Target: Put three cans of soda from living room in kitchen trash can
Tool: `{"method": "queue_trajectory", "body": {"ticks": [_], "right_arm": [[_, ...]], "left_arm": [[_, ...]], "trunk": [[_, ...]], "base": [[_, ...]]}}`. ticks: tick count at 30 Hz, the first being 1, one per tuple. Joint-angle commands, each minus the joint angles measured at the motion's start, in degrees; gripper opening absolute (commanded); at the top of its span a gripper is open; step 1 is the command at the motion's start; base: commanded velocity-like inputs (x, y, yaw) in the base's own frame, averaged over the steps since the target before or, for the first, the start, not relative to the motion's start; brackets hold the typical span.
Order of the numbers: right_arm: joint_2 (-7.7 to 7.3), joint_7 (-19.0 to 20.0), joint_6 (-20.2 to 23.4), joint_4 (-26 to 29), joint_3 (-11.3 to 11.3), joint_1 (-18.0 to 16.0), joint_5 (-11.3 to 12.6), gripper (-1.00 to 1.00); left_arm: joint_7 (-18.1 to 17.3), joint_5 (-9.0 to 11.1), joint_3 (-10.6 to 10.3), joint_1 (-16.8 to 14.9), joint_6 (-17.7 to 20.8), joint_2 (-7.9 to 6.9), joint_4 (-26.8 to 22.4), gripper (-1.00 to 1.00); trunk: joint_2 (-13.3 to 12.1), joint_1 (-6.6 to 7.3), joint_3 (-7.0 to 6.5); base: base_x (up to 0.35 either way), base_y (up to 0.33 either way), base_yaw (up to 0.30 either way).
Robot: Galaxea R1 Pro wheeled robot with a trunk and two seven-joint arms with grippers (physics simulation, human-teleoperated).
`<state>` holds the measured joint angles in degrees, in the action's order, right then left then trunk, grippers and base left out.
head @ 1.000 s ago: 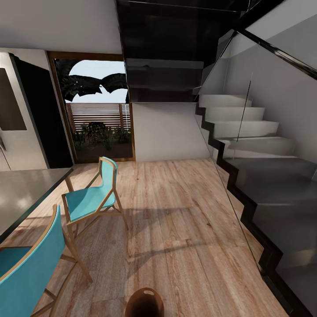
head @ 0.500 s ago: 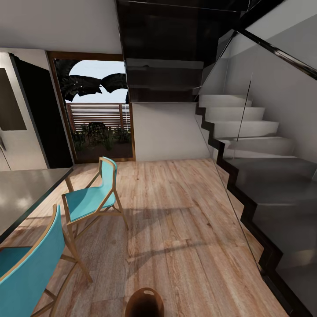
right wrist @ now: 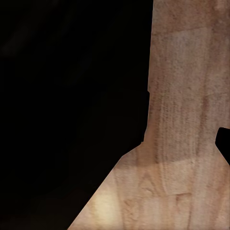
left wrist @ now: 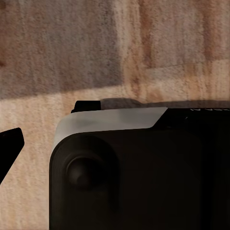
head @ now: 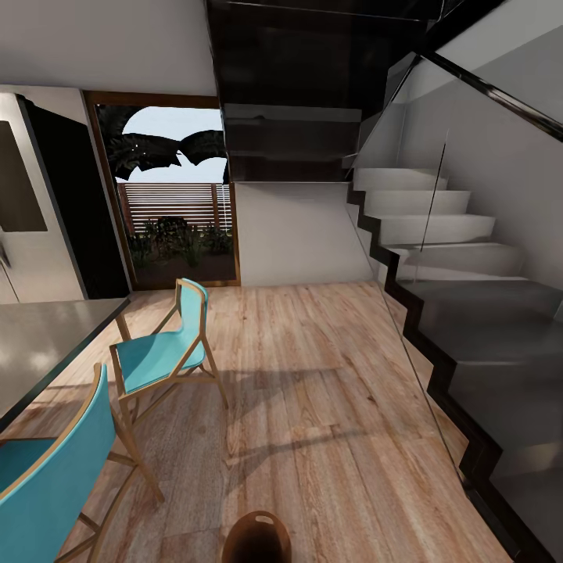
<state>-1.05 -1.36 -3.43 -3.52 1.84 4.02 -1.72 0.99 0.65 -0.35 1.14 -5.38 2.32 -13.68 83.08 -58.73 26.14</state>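
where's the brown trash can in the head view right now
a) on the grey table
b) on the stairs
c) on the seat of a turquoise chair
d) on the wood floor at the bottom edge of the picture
d: the trash can stands on the wood floor at the head view's bottom edge, apart from the turquoise chairs and the stairs.

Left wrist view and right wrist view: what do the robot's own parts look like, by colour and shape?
In the left wrist view a rounded matt-black housing carries a light grey band along its top edge and a round knob-like boss. A black pointed tip juts in at the edge. In the right wrist view a large angular black silhouette shows no markings. No cables show, and the jaws cannot be made out.
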Motion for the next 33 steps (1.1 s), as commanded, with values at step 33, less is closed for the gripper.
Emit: {"method": "queue_trajectory", "body": {"ticks": [33], "right_arm": [[0.00,0.00,0.00,0.00,0.00,0.00,0.00,1.00]], "left_arm": [[0.00,0.00,0.00,0.00,0.00,0.00,0.00,1.00]], "trunk": [[0.00,0.00,0.00]], "base": [[0.000,0.000,0.000]]}}
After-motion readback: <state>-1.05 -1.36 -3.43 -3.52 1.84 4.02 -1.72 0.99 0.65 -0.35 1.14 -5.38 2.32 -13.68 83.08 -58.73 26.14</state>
